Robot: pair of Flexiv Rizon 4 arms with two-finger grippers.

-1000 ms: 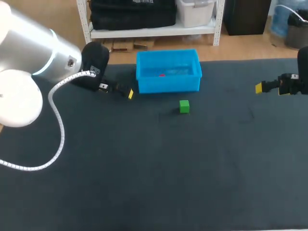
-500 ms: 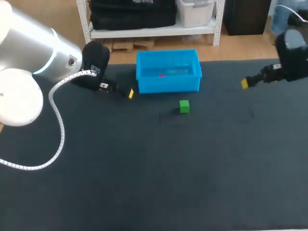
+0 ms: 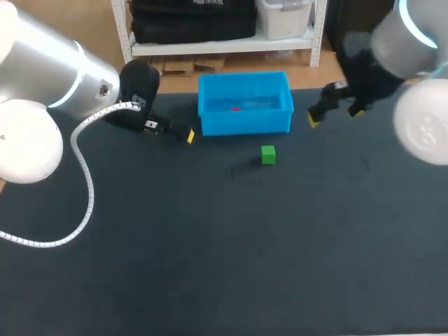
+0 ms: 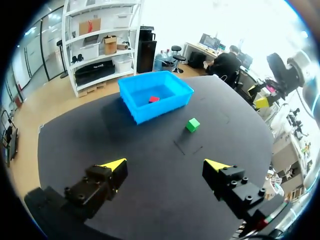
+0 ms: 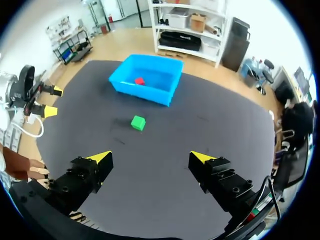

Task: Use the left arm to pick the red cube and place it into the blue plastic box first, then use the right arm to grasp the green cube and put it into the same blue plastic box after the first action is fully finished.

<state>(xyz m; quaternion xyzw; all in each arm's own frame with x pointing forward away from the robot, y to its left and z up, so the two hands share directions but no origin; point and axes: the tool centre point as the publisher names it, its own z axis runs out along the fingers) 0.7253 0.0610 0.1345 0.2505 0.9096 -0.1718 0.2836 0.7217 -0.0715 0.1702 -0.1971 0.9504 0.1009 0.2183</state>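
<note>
The red cube [image 3: 235,108] lies inside the blue plastic box [image 3: 245,123] at the back of the table. A little in front of the box, the green cube [image 3: 268,155] sits on the dark mat. My left gripper [image 3: 180,133] hangs open just left of the box, holding nothing. Right of the box is my right gripper [image 3: 334,115], open and empty. In the left wrist view the open gripper [image 4: 165,165] faces the box [image 4: 159,107], red cube [image 4: 154,99] and green cube [image 4: 192,125]. Ahead of the open right gripper [image 5: 151,156] are the green cube [image 5: 138,122], box [image 5: 145,93] and red cube [image 5: 139,80].
A dark mat [image 3: 224,245] covers the whole table. A white coiled cable [image 3: 84,182] trails from my left arm over the table's left side. My left arm's fingers [image 5: 50,111] show far off in the right wrist view.
My right arm has swung in from the right edge, leftward and toward the back, ending just right of the blue box. The left arm and both cubes have not moved.
</note>
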